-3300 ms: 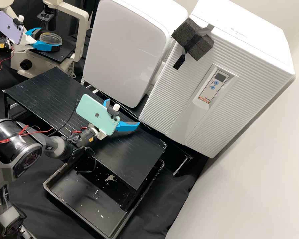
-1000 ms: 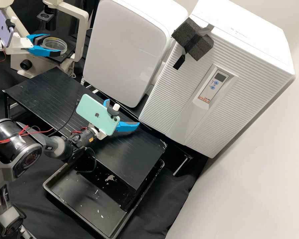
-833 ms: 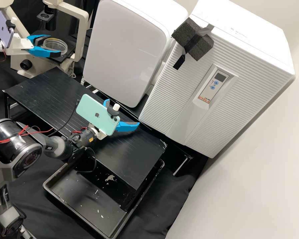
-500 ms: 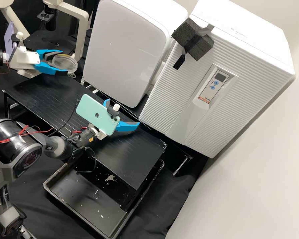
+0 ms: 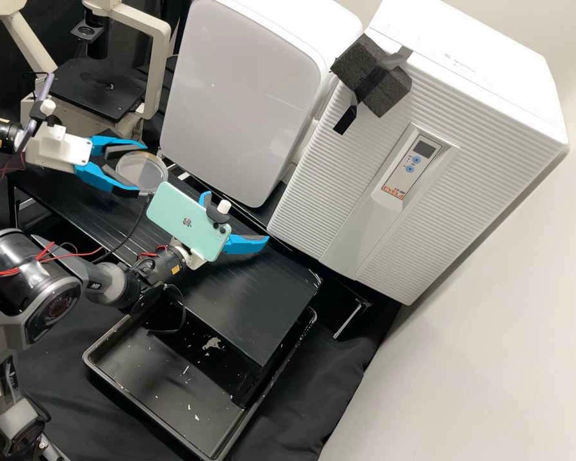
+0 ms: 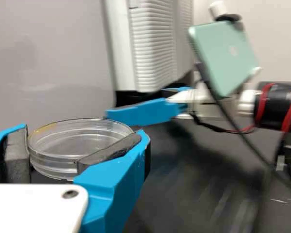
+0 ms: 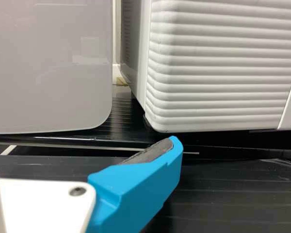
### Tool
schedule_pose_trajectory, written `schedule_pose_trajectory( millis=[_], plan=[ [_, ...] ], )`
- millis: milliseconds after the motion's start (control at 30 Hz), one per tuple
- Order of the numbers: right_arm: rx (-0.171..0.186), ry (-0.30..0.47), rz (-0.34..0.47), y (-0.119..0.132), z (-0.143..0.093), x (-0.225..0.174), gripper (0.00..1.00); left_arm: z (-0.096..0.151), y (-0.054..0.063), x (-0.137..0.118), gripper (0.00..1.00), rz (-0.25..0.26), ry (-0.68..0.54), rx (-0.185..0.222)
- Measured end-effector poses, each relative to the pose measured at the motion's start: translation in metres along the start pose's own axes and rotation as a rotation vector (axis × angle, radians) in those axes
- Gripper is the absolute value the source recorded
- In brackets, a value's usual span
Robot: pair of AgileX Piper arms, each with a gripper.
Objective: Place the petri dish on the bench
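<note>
The left gripper (image 5: 142, 169) is clamped on the sides of the dish (image 6: 70, 145), which hangs aloft by the bench's far left corner. To its right, the right gripper (image 5: 240, 218) has its fingers apart above the bench (image 5: 262, 307), towards the far edge. Setting down seems the step in hand: keep the dish level, pass well clear of the right gripper, and come down inside the edges. Let the base sit flat before easing the fingers apart evenly, then back straight out.
</note>
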Motion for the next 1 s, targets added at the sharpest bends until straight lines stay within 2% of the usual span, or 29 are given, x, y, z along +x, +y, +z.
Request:
schedule_pose_trajectory(
  millis=[100,200,467,600,633,1000],
  plan=[
    [0.000,0.000,0.000,0.000,0.000,0.000,1.00,0.006,-0.004,0.008,0.00,-0.014,-0.029,-0.021],
    [0.000,0.000,0.000,0.000,0.000,0.000,1.00,0.009,-0.008,0.016,0.00,-0.027,-0.052,-0.022],
    [0.000,0.000,0.000,0.000,0.000,0.000,1.00,0.005,-0.029,0.025,0.00,-0.089,-0.049,-0.043],
    [0.000,0.000,0.000,0.000,0.000,0.000,1.00,0.003,-0.035,0.027,0.00,-0.095,-0.052,-0.054],
    [0.000,0.000,0.000,0.000,0.000,0.000,1.00,0.003,-0.036,0.027,1.00,-0.095,-0.053,-0.057],
    [0.000,0.000,0.000,0.000,0.000,0.000,1.00,0.001,-0.040,0.029,1.00,-0.094,-0.053,-0.070]
  ],
)
